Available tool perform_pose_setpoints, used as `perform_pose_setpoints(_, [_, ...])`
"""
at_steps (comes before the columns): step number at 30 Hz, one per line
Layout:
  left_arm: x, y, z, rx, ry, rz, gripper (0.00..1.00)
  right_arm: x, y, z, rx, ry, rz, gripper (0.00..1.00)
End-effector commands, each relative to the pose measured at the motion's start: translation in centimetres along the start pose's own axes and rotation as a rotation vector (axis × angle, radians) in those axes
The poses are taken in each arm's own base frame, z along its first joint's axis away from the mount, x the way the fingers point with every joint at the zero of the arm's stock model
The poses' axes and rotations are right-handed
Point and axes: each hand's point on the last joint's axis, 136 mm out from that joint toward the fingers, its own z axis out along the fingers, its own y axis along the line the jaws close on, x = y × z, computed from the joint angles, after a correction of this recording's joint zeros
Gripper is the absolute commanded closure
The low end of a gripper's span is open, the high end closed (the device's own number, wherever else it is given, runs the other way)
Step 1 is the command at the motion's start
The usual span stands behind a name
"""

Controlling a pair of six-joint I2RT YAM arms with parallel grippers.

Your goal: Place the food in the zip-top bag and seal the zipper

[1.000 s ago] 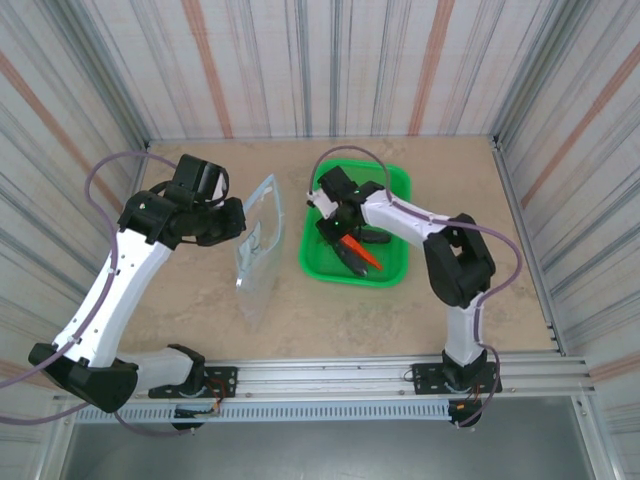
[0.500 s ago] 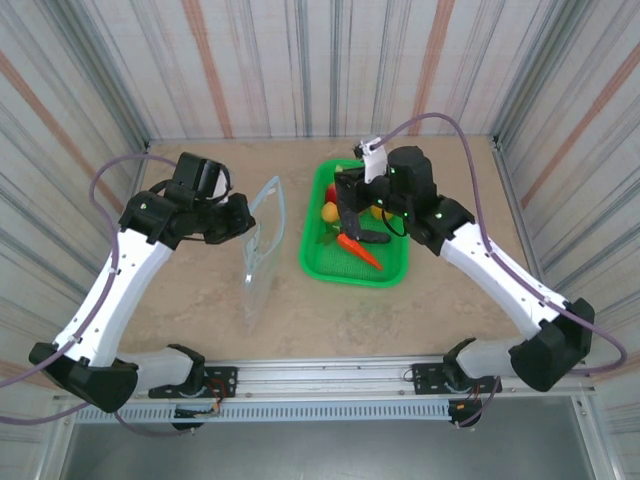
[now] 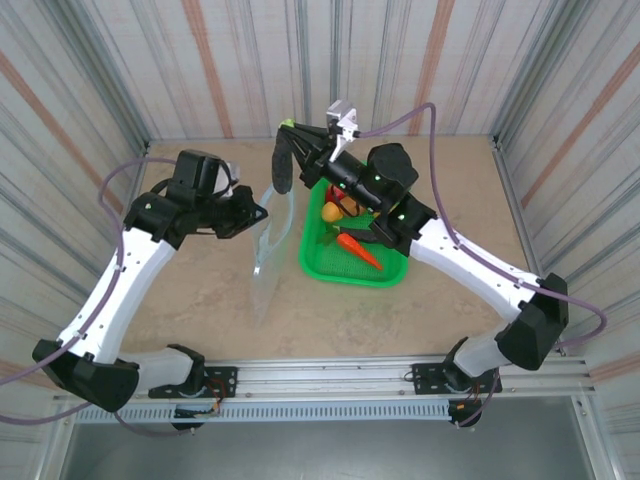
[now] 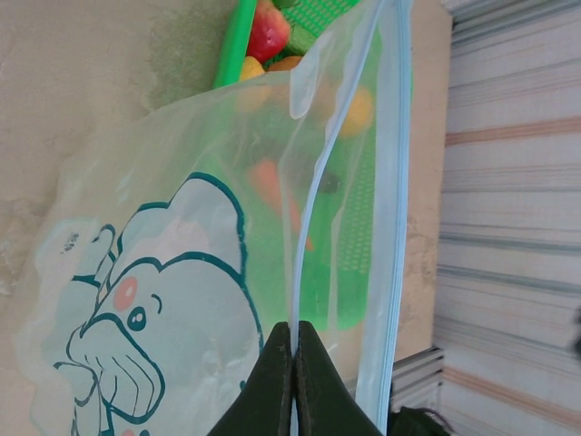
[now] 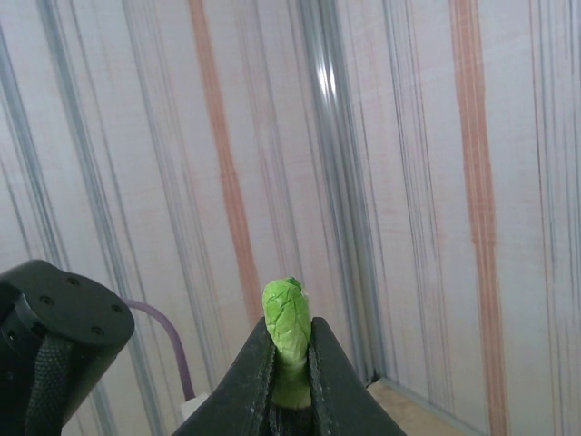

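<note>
One dark elongated vegetable is up in the air by the far end of the zip-top bag, with our right gripper pinched tight on its green stem. We've got the left gripper clamped on one lip of the mouth. That bag hangs in the air from the left gripper, just left of the green basket, where the carrot and apple sit.

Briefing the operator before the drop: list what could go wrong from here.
1. The right claw pinches the dark vegetable by its green stem; hanging there, it could slip out early.
2. The left claw holds just one lip of the zip-top bag, so the mouth looks narrow; the vegetable may catch the zipper and land outside.
</note>
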Motion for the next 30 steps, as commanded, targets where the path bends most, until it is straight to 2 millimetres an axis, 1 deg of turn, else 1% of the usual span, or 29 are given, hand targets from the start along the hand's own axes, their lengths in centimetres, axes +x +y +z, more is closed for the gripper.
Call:
perform_pose_setpoints(1, [-0.7, -1.2, -1.1, 0.092, -0.019, -0.073, 1.00, -0.4, -0.2, -0.1, 0.026, -0.062, -0.002, 0.89])
perform_pose_setpoints(5, [-1.5, -1.6, -2.0, 0.148, -0.040, -0.130, 1.00, 1.9, -0.8, -1.0, 0.051, -0.019, -0.006, 0.88])
perform_pose_setpoints(7, [-1.7, -2.1, -2.4, 0.180, -0.048, -0.132, 1.00, 2.8, -1.1, -1.2, 0.064, -0.007, 0.008, 0.89])
perform_pose_setpoints(9, [-1.8, -2.6, -2.6, 0.199, -0.044, -0.129, 1.00, 3.3, -0.9, -1.1, 0.060, -0.003, 0.013, 0.88])
perform_pose_setpoints(12, [-1.8, -2.7, -2.5, 0.203, -0.036, -0.126, 1.00, 3.3, -0.5, -0.8, 0.047, -0.005, 0.015, 0.89])
perform_pose_setpoints(18, [-1.2, -2.1, -1.8, 0.191, -0.014, -0.144, 1.00, 1.3, 0.3, -0.3, 0.031, -0.036, 0.016, 0.88])
perform_pose_setpoints(21, [-1.0, -2.1, -1.7, 0.196, -0.006, -0.146, 1.00, 1.0, 0.7, 0.2, 0.014, -0.039, 0.016, 0.88])
perform_pose_setpoints(26, [-0.9, -2.2, -1.7, 0.200, -0.001, -0.151, 1.00, 1.4, 1.1, 0.7, 0.001, -0.034, 0.014, 0.88])
perform_pose_setpoints(30, [-1.0, -2.9, -2.1, 0.225, -0.001, -0.159, 1.00, 2.8, 0.4, 0.6, 0.024, -0.013, 0.004, 0.88])
